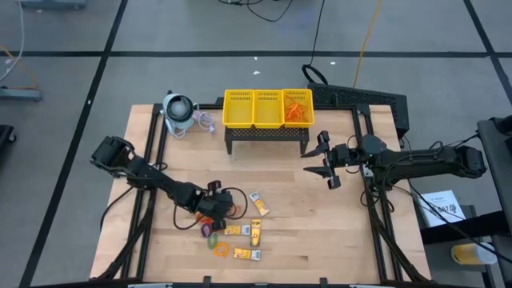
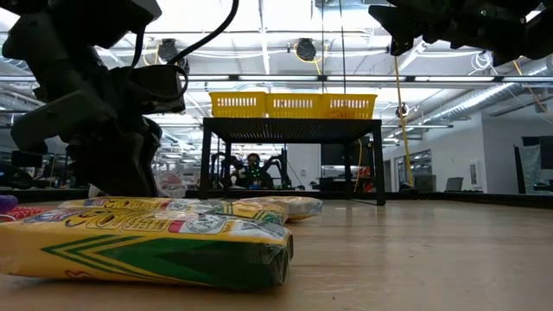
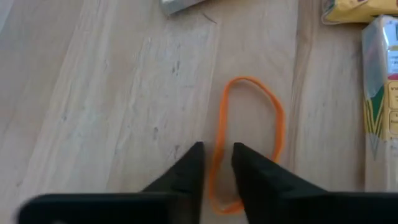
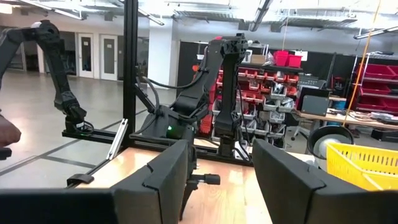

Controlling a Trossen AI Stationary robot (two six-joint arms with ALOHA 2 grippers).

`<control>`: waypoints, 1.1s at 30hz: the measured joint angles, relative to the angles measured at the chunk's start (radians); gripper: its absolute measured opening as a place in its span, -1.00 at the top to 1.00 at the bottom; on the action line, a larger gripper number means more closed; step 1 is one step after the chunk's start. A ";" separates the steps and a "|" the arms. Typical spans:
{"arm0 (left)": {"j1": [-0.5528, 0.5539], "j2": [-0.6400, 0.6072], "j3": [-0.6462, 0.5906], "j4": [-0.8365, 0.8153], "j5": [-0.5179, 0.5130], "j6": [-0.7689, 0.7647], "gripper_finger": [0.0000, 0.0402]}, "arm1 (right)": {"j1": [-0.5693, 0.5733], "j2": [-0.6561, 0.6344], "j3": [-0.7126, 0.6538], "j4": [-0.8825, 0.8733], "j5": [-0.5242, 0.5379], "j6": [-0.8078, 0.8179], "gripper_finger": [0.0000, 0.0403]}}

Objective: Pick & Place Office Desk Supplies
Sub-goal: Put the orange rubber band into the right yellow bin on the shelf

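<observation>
The left gripper [image 3: 217, 167] is down at the table's front among the scattered supplies, its two dark fingers [image 3: 186, 171] drawn close with one strand of an orange rubber band [image 3: 278, 127] running up the narrow gap between them; the rest of the loop lies flat on the wooden table [image 3: 106, 106], so whether the strand is truly pinched or merely straddled cannot be told from these views. Beside the band lie yellow packets [image 3: 380, 106], near it but apart. In the high view the yellow mesh basket [image 1: 268, 109] stands on its dark stand at the table's back, well away from the left gripper [image 1: 210, 214], and its right-hand compartment already holds a heap of orange bands [image 1: 297, 107] (a fair hint of where this one belongs). The right gripper [image 1: 324, 160] hangs above the table near the basket's right end, fingers spread and empty, waiting. The step in hand looks to be the pick of a rubber band; the next move probably calls for a firm close, then a gentle lift, since a thin loop may slip free; then a carry back to that compartment.
</observation>
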 joint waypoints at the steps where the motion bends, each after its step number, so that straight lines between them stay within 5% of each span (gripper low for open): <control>1: 0.000 0.000 0.000 0.001 0.003 0.001 0.71 | 0.000 0.000 0.000 0.000 0.000 0.000 0.15; 4: 0.000 0.001 0.000 0.003 0.006 0.002 0.94 | 0.000 0.000 0.000 0.000 0.000 0.000 0.15; 15: 0.007 -0.039 0.005 0.100 -0.079 0.129 0.98 | 0.000 0.000 0.000 0.000 0.000 0.000 0.15; 33: 0.146 -0.198 0.229 0.141 -0.274 0.710 1.00 | 0.018 0.122 0.001 0.060 0.101 0.026 0.15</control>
